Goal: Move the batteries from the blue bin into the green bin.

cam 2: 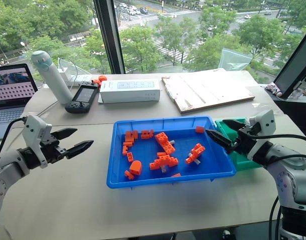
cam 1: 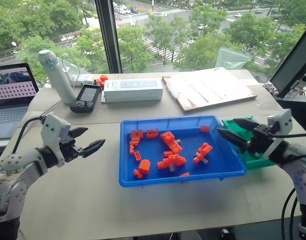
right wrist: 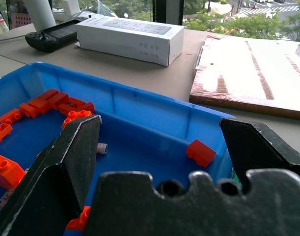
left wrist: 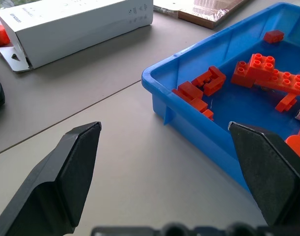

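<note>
The batteries [cam 1: 205, 160] are hard to make out: only small grey ends poke out from under the orange bricks [cam 1: 171, 150] scattered in the blue bin [cam 1: 126, 150], one beside a brick cluster toward the bin's right side and another near the middle. The green bin [cam 1: 254, 159] is mostly hidden behind the right gripper [cam 1: 233, 131]; a strip of its green wall and rim shows just beside the blue bin's right edge.

The right gripper hangs over the blue bin's right rim, its two black wedge-shaped fingers spread wide, holding nothing. The left gripper [cam 1: 88, 140] hovers over bare table [cam 1: 82, 195] to the left of the blue bin, fingers likewise wide apart and empty.

The blue bin is smooth glossy plastic with a raised rim. Behind it lie a white cardboard box [cam 1: 132, 90] and a flat brown board [cam 1: 208, 89]
</note>
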Controlling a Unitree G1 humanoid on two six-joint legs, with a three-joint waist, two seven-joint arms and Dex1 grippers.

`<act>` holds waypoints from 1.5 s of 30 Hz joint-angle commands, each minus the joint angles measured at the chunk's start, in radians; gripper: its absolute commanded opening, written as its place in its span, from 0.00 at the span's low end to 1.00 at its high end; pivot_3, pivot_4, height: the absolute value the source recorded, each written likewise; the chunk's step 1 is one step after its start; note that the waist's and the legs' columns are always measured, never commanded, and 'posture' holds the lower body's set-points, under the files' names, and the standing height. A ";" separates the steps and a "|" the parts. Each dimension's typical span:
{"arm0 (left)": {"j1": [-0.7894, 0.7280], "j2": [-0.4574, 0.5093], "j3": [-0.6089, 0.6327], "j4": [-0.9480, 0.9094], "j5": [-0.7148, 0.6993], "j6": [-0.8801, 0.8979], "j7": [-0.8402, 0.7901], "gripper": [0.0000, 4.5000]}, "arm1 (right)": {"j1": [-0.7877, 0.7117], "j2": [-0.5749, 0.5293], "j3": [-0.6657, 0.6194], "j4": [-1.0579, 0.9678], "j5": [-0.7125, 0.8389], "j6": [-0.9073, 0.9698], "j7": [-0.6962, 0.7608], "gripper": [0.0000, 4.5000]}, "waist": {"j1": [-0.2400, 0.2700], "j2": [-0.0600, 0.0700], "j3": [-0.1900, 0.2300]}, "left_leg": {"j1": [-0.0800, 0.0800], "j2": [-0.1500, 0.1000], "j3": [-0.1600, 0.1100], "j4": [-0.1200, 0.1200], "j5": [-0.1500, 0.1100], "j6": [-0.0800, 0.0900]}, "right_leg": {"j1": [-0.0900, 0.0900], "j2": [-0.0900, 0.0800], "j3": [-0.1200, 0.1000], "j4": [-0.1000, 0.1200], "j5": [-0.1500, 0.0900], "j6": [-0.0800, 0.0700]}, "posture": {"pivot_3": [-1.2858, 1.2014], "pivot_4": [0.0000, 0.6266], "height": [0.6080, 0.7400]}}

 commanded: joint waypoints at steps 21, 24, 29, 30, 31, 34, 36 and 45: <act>-0.049 0.250 -0.023 -0.242 -0.322 0.179 -0.214 1.00 | -0.663 -0.062 0.646 0.248 -0.252 0.251 0.183 1.00 | -0.016 -0.003 0.006 | -0.012 0.001 0.001 -0.001 0.008 0.008 | -0.015 0.002 0.001 0.002 0.004 -0.002 | 0.52 0.24 1.00; 0.013 0.253 0.011 -0.273 -0.316 0.178 -0.196 1.00 | -0.682 -0.098 0.712 0.298 -0.329 0.190 0.270 1.00 | -0.008 -0.003 0.006 | -0.012 0.001 0.001 -0.001 0.009 0.008 | -0.015 0.002 0.001 0.002 0.004 -0.002 | 0.52 0.24 1.00; 0.080 0.252 0.056 -0.306 -0.338 0.173 -0.186 1.00 | -0.683 -0.234 0.709 0.362 -0.375 -0.041 0.529 1.00 | 0.002 -0.003 0.006 | -0.014 0.001 0.001 0.000 0.008 0.007 | -0.016 0.002 0.000 0.001 0.004 -0.002 | 0.52 0.24 1.00; 0.087 0.249 0.062 -0.310 -0.350 0.173 -0.188 1.00 | -0.678 -0.267 0.709 0.371 -0.381 -0.096 0.595 1.00 | 0.001 -0.003 0.006 | -0.014 0.001 0.001 0.000 0.008 0.007 | -0.016 0.002 0.000 0.001 0.004 -0.002 | 0.52 0.24 1.00; 0.091 0.249 0.063 -0.312 -0.354 0.169 -0.190 1.00 | -0.674 -0.292 0.719 0.386 -0.399 -0.161 0.650 1.00 | 0.000 -0.002 0.006 | -0.015 0.001 0.001 0.000 0.008 0.006 | -0.016 0.002 0.000 0.000 0.004 -0.002 | 0.52 0.24 1.00; 0.091 0.250 0.053 -0.313 -0.353 0.160 -0.184 1.00 | -0.682 -0.295 0.743 0.443 -0.461 -0.302 0.710 1.00 | -0.004 -0.003 0.006 | -0.013 0.002 0.001 0.000 0.008 0.006 | -0.015 0.002 0.000 0.000 0.004 -0.002 | 0.52 0.24 1.00; 0.083 0.249 0.036 -0.313 -0.348 0.152 -0.179 1.00 | -0.693 -0.266 0.753 0.489 -0.499 -0.406 0.731 1.00 | -0.017 -0.003 0.006 | -0.012 0.002 0.002 0.000 0.008 0.005 | -0.015 0.002 0.000 0.001 0.004 -0.002 | 0.52 0.24 1.00; 0.040 0.241 -0.010 -0.365 -0.461 0.150 -0.177 1.00 | -0.742 -0.151 0.776 0.659 -0.629 -0.764 0.791 1.00 | -0.025 -0.003 0.006 | -0.011 0.002 0.001 0.000 0.010 0.005 | -0.015 0.002 0.000 0.004 0.004 -0.002 | 0.52 0.24 1.00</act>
